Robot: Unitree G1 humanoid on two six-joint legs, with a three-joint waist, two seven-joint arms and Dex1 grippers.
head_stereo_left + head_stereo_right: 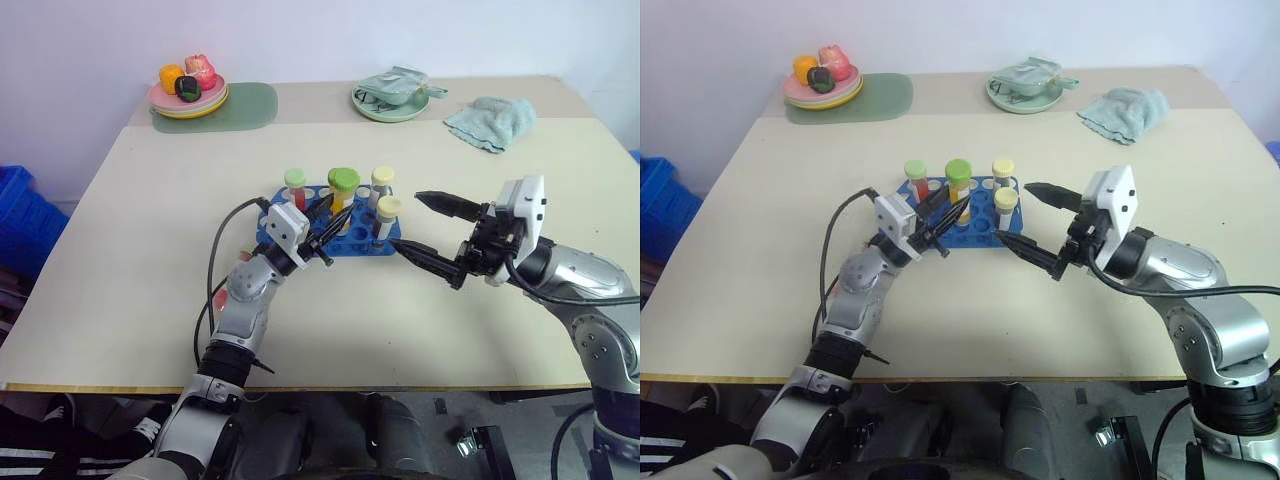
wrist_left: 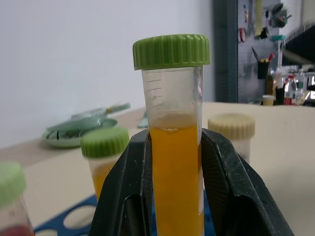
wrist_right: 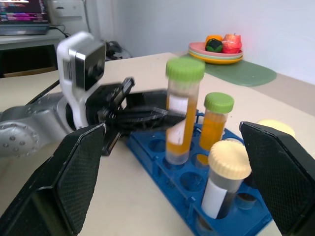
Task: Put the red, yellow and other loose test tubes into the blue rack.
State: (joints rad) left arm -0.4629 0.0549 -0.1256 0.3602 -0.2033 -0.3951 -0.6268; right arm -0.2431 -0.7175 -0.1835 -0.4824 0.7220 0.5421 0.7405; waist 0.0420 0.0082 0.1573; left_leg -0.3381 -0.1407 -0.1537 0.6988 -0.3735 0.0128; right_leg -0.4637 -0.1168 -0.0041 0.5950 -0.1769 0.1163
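The blue rack [image 1: 300, 237] lies at the table's middle. My left gripper [image 1: 328, 218] is shut on a yellow-orange test tube with a green cap [image 2: 175, 167] and holds it upright over the rack, its lower end at a hole [image 3: 177, 158]. A red tube with a green cap [image 1: 295, 186], a second yellow one [image 3: 217, 123] and two pale-capped tubes [image 1: 382, 182] [image 1: 387, 217] stand in the rack. My right gripper [image 1: 412, 224] stands open and empty just right of the rack, fingertips near the front pale-capped tube.
At the back of the table are a plate of toy food [image 1: 188, 96] on a green mat [image 1: 252, 104], a green plate with a pouch [image 1: 391, 97] and a teal cloth [image 1: 491, 122]. A blue crate [image 1: 22, 222] stands off the table's left side.
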